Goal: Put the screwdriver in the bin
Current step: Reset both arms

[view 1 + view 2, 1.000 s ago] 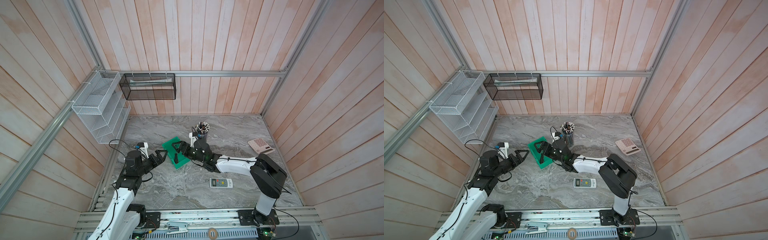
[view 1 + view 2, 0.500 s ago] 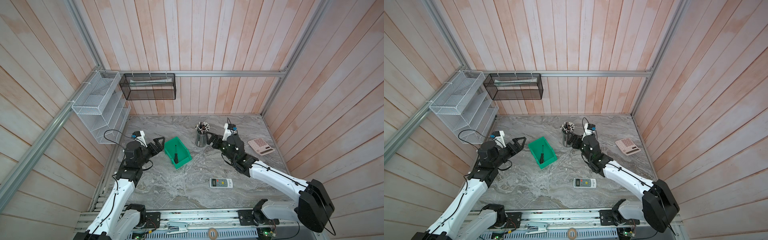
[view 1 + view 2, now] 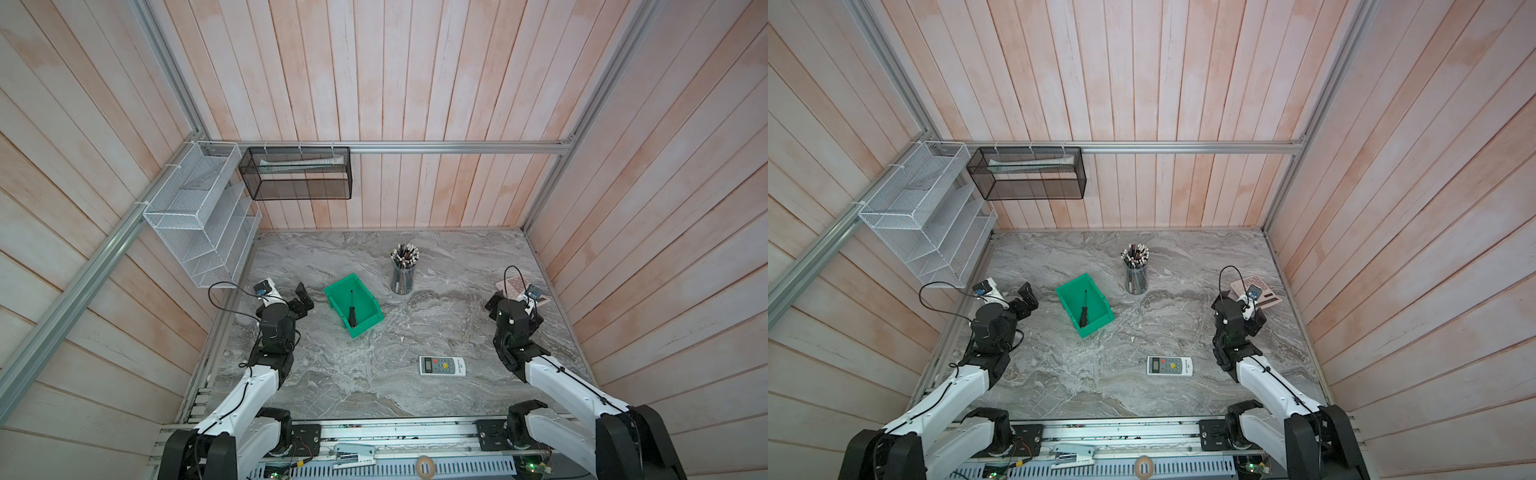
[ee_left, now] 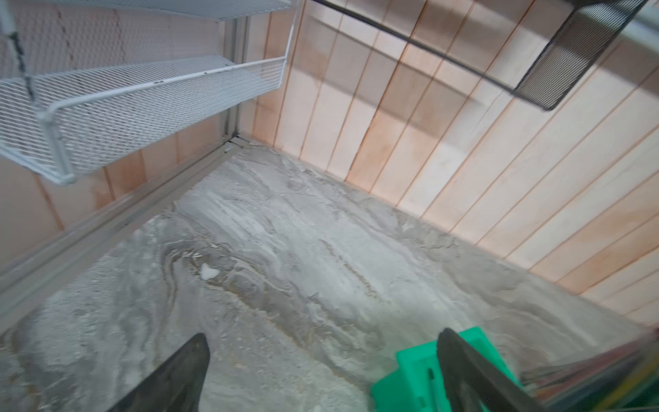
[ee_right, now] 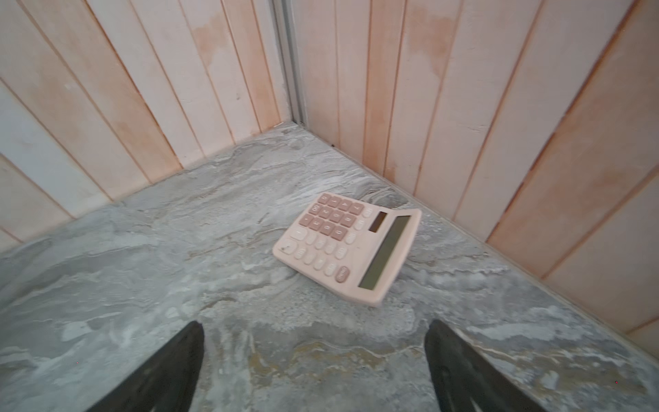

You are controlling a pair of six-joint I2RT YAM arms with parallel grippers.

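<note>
Pulled back from the bin (image 3: 367, 327), my right tool (image 5: 313, 328) and nearer left tool (image 4: 322, 335) gape empty; the screwdriver (image 3: 352, 308) lies lengthwise inside.

open marble (image 3: 395, 332) between bin (image 3: 365, 327) and remote (image 3: 441, 365), pencil cup (image 3: 403, 276) upright near bin — calculator (image 5: 347, 246) lying before right tool (image 5: 314, 323)

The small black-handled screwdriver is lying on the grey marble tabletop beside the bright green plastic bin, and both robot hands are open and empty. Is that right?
Not quite. The small black-handled screwdriver lies inside the bright green plastic bin, not beside it, as both top views show. The rest stands: the left hand and the right hand are open and empty.
</note>
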